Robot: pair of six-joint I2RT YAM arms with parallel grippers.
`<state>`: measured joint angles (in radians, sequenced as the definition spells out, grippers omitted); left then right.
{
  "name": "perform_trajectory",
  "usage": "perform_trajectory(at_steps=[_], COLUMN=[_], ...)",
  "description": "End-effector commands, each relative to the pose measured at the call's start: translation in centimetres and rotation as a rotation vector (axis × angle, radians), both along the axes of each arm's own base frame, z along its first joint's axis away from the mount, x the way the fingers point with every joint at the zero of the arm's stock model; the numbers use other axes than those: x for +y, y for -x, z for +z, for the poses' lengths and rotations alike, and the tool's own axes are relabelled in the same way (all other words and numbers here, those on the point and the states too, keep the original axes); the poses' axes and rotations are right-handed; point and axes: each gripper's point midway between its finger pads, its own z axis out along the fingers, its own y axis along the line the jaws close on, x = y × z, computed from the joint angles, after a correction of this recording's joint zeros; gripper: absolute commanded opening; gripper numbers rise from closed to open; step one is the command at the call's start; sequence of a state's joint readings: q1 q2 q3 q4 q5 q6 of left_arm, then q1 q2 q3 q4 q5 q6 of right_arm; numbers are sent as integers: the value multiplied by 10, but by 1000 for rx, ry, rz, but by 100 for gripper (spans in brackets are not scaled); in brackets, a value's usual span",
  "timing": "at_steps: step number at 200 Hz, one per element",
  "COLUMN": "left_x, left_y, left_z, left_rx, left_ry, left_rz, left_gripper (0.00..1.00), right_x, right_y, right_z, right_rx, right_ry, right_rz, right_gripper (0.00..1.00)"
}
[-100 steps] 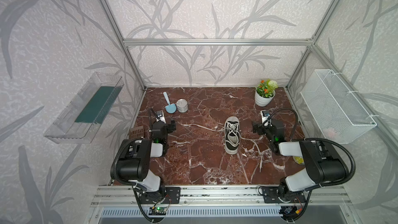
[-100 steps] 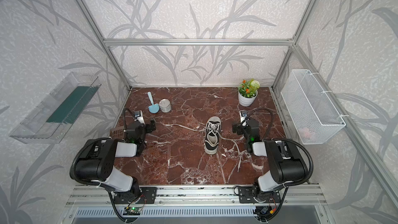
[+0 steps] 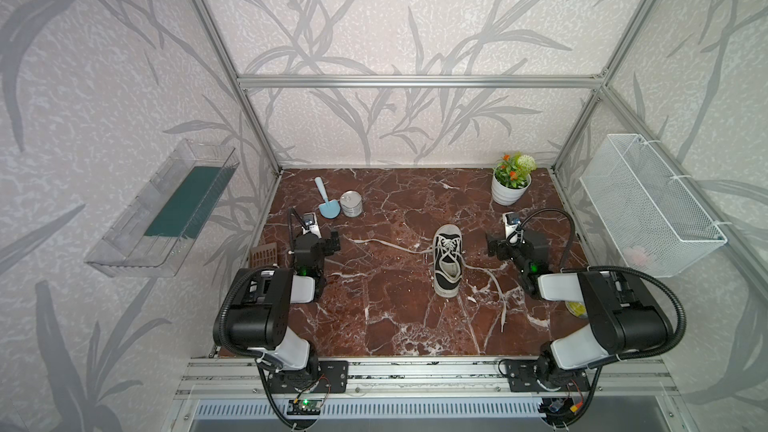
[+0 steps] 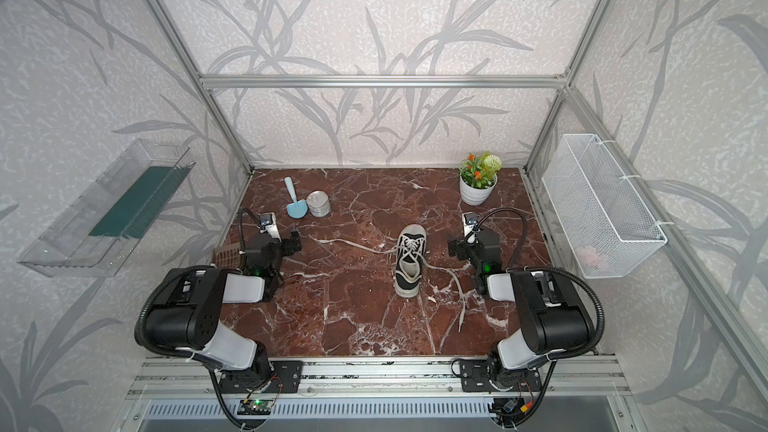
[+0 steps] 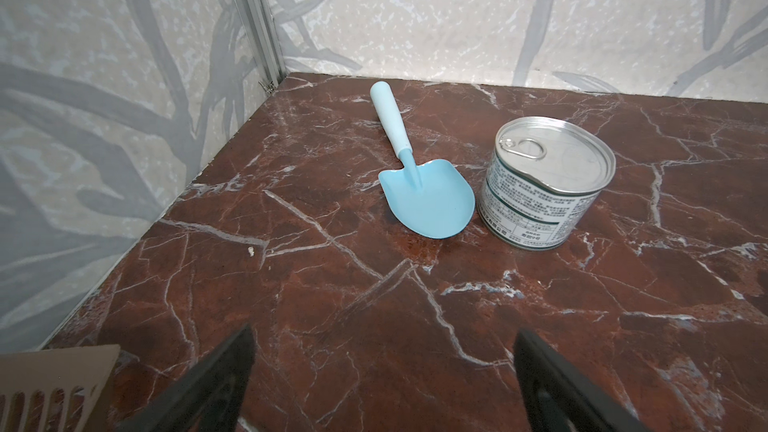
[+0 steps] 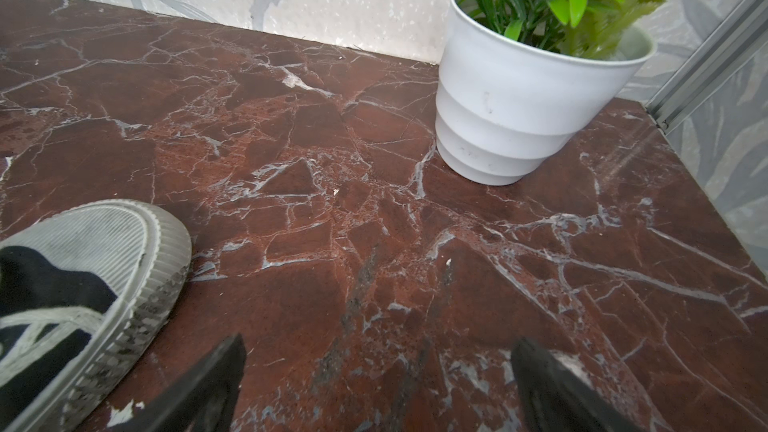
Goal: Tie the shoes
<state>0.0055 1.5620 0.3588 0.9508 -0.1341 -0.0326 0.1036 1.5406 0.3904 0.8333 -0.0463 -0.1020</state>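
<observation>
Top views, both: one black low-top sneaker (image 3: 448, 259) lies right of centre on the marble tabletop (image 3: 374, 305), white toe cap toward the back wall and heel toward the front rail. It is untied.

Two lace tails:
- left lace tail (image 3: 386, 245) trails across the marble toward the frame's left and ends near the left gripper (image 3: 333, 241); contact cannot be told.
- right lace tail (image 3: 494, 284) runs to the lower right, passes close by the right arm and ends short of the front edge.

Two grippers, both low over the marble:
- left gripper: jaws spread wide and holding nothing; bare marble shows between its fingers (image 5: 232, 367) in the left wrist view.
- right gripper (image 3: 494, 248): jaws also wide apart and empty. It sits just right of the toe cap, with a strip of marble between.

Other items, one of each:
- blue trowel (image 3: 326, 203) and tin can (image 3: 351, 204), just beside each other at upper left of the tabletop.
- white potted plant (image 3: 510, 191) at the upper right corner.
- slatted brown piece (image 3: 262, 257) against the left edge, beside the left arm.
- wire basket (image 3: 648, 205) on the right wall.
- clear tray (image 3: 162, 209) on the left wall.

Open room: a broad stretch of marble lies between the left gripper and the sneaker, and between the arms in front of the sneaker only the right lace tail lies.
</observation>
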Motion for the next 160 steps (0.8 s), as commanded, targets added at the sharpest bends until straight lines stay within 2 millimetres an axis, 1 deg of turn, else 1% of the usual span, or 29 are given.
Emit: perform_trajectory(at_steps=[1, 77, 95, 103, 108, 117, 124, 129, 133, 142, 143, 144, 145, 160], left_x=[0, 5, -1, 1, 2, 2, 3, 3, 4, 5, 5, 5, 6, 4], left_y=[-4, -5, -4, -1, 1, 7, 10, 12, 14, 17, 18, 17, 18, 22], left_z=[4, 3, 6, 11, 17, 24, 31, 39, 43, 52, 51, 55, 54, 68], left_rx=[-14, -8, -19, -35, -53, -67, -72, -79, -72, -50, -40, -49, -37, 36], left_ry=[-23, -3, -20, -34, -40, -47, -56, -60, -62, -50, -44, -38, -35, 1], left_rz=[1, 11, -15, 7, 21, 38, 46, 53, 60, 73, 74, 75, 80, 80], left_gripper=[99, 99, 93, 92, 92, 92, 92, 92, 92, 92, 92, 92, 92, 92], right_x=[1, -2, -1, 2, 3, -1, -7, -11, -13, -15, -16, -16, -17, -26], right_y=[-4, -5, -5, -3, -3, 0, 3, 6, 8, 18, 19, 20, 21, 37], right_z=[9, 8, 9, 13, 19, 29, 36, 36, 42, 46, 47, 48, 48, 59], right_rx=[-32, -22, -27, -50, -77, -88, -67, -23, -5, 72, 77, 79, 87, 157], right_ry=[-1, -18, -17, -15, -13, -13, -19, -28, -36, -43, -44, -45, -49, -113], right_rz=[5, 2, 10, 30, 33, 8, -35, -65, -80, -97, -101, -104, -109, -203], right_gripper=[99, 100, 100, 100, 99, 99, 99, 99, 99, 99, 99, 99, 99, 99])
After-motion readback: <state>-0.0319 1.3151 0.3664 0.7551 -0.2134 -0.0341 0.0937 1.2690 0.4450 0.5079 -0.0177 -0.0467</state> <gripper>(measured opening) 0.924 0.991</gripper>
